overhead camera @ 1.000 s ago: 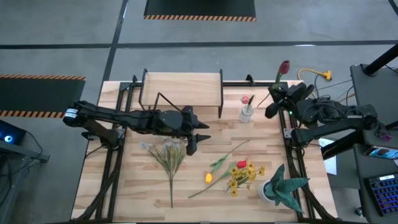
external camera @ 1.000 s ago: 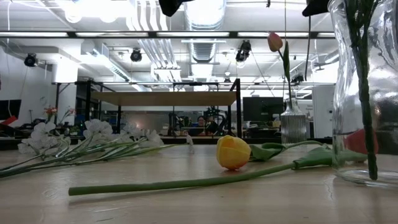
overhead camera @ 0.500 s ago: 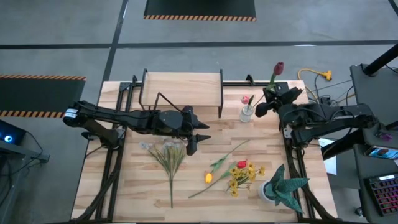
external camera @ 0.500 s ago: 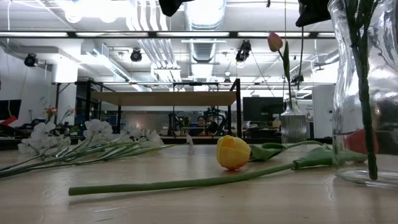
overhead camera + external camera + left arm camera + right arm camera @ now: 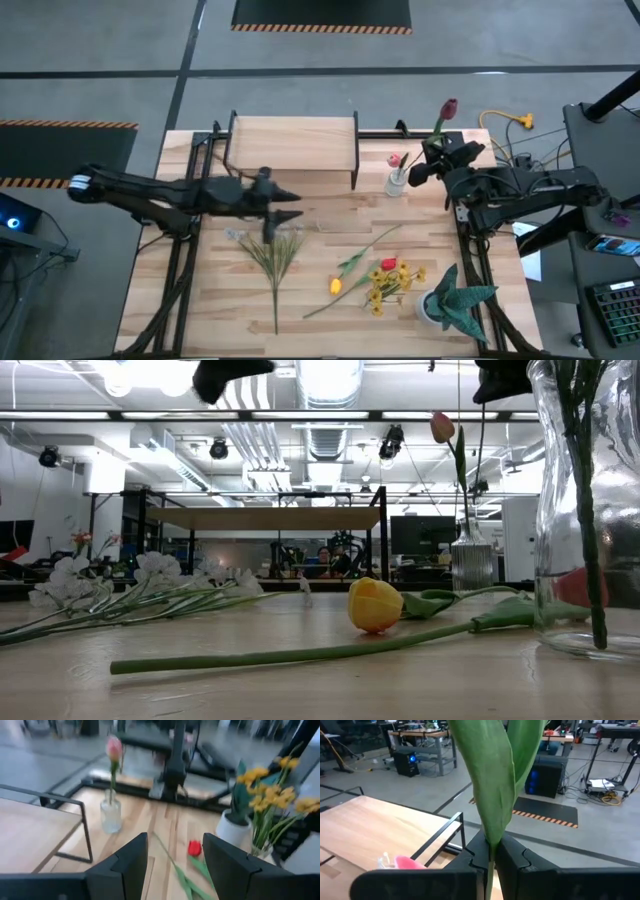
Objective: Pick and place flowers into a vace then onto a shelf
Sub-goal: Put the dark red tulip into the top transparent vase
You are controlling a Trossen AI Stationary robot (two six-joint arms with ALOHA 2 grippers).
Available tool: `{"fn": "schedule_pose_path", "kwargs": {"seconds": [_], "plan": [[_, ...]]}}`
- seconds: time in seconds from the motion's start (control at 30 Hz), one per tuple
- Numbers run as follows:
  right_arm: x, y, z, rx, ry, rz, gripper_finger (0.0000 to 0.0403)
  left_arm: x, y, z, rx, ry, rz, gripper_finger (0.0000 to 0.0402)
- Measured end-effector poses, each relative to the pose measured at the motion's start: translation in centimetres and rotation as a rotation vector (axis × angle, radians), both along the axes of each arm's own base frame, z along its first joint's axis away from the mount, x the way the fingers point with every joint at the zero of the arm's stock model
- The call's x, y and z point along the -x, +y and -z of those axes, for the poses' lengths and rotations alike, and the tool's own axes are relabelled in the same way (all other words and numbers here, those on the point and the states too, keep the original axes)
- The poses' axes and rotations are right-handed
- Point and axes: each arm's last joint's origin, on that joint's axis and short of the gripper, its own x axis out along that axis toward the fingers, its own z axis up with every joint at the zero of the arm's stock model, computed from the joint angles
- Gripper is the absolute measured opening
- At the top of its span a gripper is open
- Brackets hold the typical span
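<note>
Tabletop (image 5: 310, 300) holds loose flowers (image 5: 385, 280); right fingers (image 5: 490, 852) pinch a maroon tulip (image 5: 449, 108), left spread.

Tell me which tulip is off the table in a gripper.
The dark maroon tulip, its stem clamped in the shut right gripper beside the vase. The pink one stands in the vase; the red and yellow lie on the table.

A: What is on the wooden tabletop (image 5: 210, 300)?

B: White flowers (image 5: 272, 255), a yellow tulip (image 5: 336, 286), a red tulip (image 5: 389, 264), a yellow sprig (image 5: 385, 290), a plant in a white pot (image 5: 452, 300) and a glass vase (image 5: 397, 182).

A: And the shelf (image 5: 292, 142)?

B: It stands at the far edge.
</note>
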Motion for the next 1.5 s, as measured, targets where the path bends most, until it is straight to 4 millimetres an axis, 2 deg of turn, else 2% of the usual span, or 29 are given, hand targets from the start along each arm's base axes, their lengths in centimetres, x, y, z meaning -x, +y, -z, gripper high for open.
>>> {"fn": "schedule_pose_path", "kwargs": {"seconds": [0.13,0.33,0.57,1.03,1.5], "plan": [[-0.3,0.0,0.4,0.002,0.011,0.004,0.0013,3.2,0.4,3.2,0.014,-0.105,-0.001,0.0174],[-0.6,0.0,1.2,0.023,0.022,0.048,0.0013,6.8,0.8,7.3,0.028,-0.217,-0.001,0.0173],[-1.1,0.1,1.7,0.007,0.001,0.059,0.0013,9.3,1.1,9.7,0.037,-0.294,-0.002,0.0173],[-1.9,0.1,1.9,0.024,0.003,0.082,0.0013,11.0,1.5,13.1,0.033,-0.303,-0.066,0.0164],[-4.1,0.2,3.8,0.040,0.114,0.086,0.0013,11.3,1.6,13.3,0.039,-0.320,-0.093,0.0159]]}}
